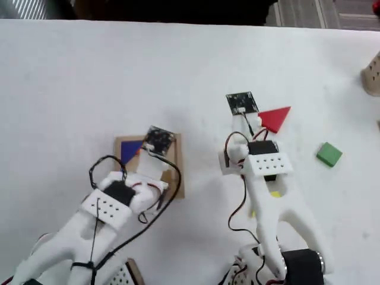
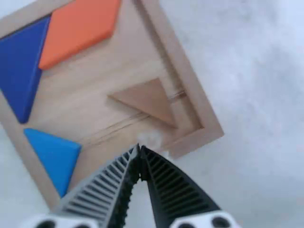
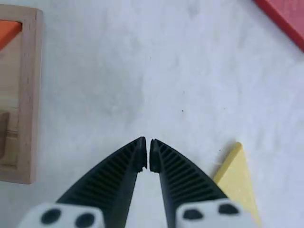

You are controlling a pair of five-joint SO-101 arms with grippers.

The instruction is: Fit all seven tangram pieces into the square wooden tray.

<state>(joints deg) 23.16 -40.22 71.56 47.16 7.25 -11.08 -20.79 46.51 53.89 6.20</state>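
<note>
Square wooden tray (image 2: 186, 80): four pieces in, three out; left hand (image 2: 140, 151) and right hand (image 3: 146, 154) pinched closed, holding nothing.
I count four flat pieces in the tray: one dark blue triangle (image 2: 21, 66), one orange parallelogram (image 2: 80, 26), one light blue triangle (image 2: 54, 154) and one plain wood triangle (image 2: 149, 99). Three lie on the white table (image 1: 89, 77): one red triangle (image 1: 275, 117), one green square (image 1: 328, 154) and one yellow triangle (image 3: 236, 178). The left hand sits over the tray's rim; the right hand sits just beside the yellow triangle.

bare table (image 1: 89, 77) beyond tray (image 1: 127, 139), left arm (image 1: 110, 205) over tray, right arm (image 1: 267, 163) beside red triangle (image 1: 275, 117)
</note>
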